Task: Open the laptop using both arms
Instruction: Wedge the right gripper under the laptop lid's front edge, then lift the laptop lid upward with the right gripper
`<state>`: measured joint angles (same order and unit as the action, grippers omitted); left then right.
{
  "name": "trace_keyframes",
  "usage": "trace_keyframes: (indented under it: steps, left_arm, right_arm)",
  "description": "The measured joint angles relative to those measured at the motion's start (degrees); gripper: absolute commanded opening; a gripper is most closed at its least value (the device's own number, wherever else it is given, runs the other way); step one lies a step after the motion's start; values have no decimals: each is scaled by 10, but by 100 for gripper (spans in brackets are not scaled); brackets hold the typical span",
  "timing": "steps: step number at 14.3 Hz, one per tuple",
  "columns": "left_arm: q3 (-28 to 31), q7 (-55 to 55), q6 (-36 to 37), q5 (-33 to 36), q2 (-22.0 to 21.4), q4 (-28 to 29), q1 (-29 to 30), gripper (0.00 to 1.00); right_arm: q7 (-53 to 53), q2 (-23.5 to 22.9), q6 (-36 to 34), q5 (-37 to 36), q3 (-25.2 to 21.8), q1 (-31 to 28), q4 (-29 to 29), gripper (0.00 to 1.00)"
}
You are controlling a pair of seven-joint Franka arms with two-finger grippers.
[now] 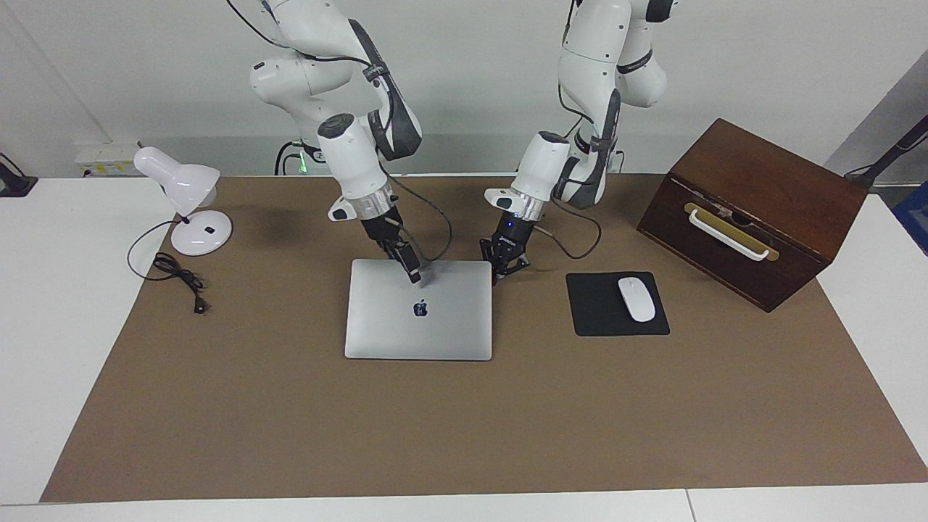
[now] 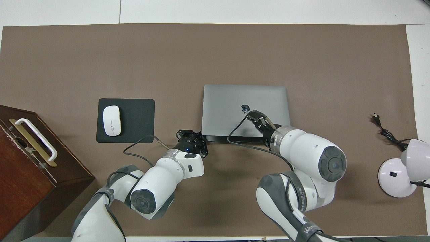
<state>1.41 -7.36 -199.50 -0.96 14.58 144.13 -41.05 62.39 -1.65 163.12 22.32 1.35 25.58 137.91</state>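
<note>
The right end effector (image 1: 415, 275) hovers over the closed laptop (image 1: 419, 319) lid, just nearer the robots than the dark logo; whether it is clenched I cannot tell. The left end effector (image 1: 505, 265) sits at the laptop's corner nearest the robots, toward the left arm's end, its state also unclear. The thin, matte silver laptop lies flat mid-tabletop (image 1: 464, 435), on a smooth brown sheet over white panels. Beside it, a black mouse pad (image 1: 602, 319) carries a glossy white mouse (image 1: 636, 299); a dark wooden box (image 1: 754, 210) and a white desk lamp (image 1: 185, 199) stand at either end before a pale wall.
</note>
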Motion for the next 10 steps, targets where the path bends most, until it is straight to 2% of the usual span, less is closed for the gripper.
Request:
trace_keyframes:
  steps: [10]
  left_arm:
    - [1,-2,0,0,0,0,-2,0]
  right_arm:
    - [-11,-13,0,0,0,-5,-24,97]
